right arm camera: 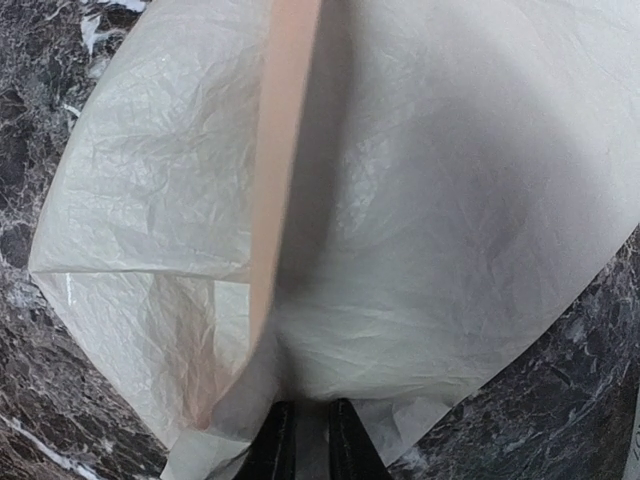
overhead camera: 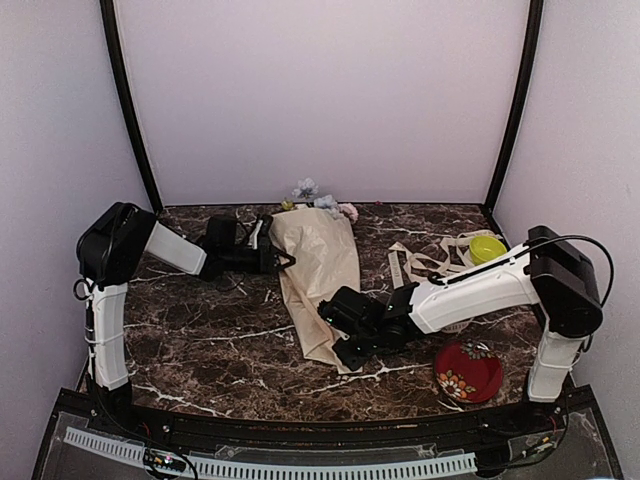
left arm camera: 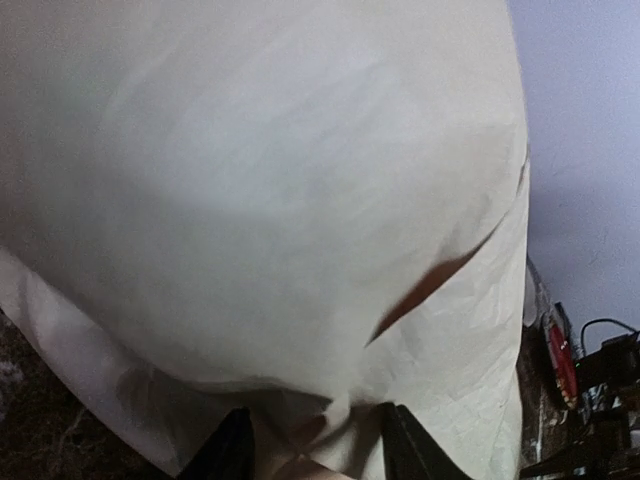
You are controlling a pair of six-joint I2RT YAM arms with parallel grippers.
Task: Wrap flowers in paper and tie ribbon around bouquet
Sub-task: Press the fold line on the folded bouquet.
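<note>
Flowers (overhead camera: 306,188) rolled in paper (overhead camera: 318,265), right hand (right arm camera: 308,442) pinching paper's narrow end, left hand (left arm camera: 315,442) open around a fold

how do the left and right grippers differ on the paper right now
The left gripper has its fingers apart, loosely either side of the paper; the right gripper has its fingers almost together, pinching a fold. The left gripper is at the paper's far end near the flowers; the right gripper is at its near end. Both have paper between their fingers.
</note>
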